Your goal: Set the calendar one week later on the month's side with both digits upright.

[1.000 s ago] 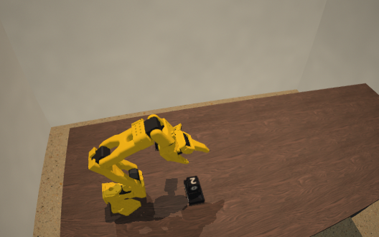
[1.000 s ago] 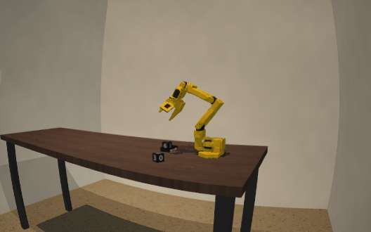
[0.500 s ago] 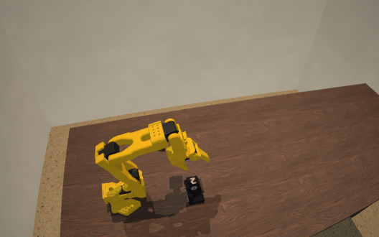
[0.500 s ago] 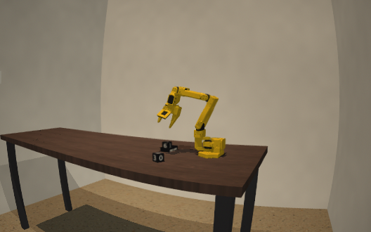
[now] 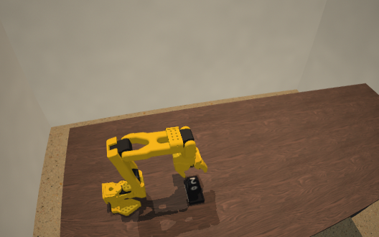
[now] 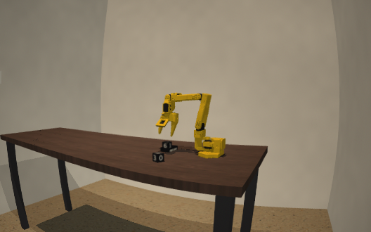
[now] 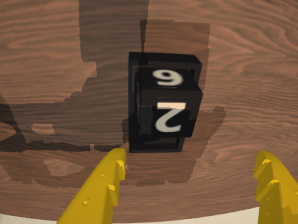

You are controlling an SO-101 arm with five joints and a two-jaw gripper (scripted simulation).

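Right now my jaws hang spread and empty above the tabletop (image 5: 269, 143) (image 6: 105, 151) (image 7: 250, 75); the seated cube (image 5: 192, 181) (image 6: 166, 145) (image 7: 172, 123) stands in the tray (image 5: 200, 200) (image 6: 174, 149) (image 7: 132, 100), whose long axis crosses my opening; the loose cube (image 6: 158, 157) sits outside.

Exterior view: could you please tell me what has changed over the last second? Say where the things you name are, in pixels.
The end effector (image 5: 194, 173) (image 6: 166, 134) (image 7: 191, 151) has come down toward the tray (image 5: 197, 201) (image 6: 173, 150) (image 7: 132, 110), now pointing more steeply downward. Nothing was taken hold of. The tray and both cubes (image 6: 166, 145) (image 6: 158, 157) stayed put.
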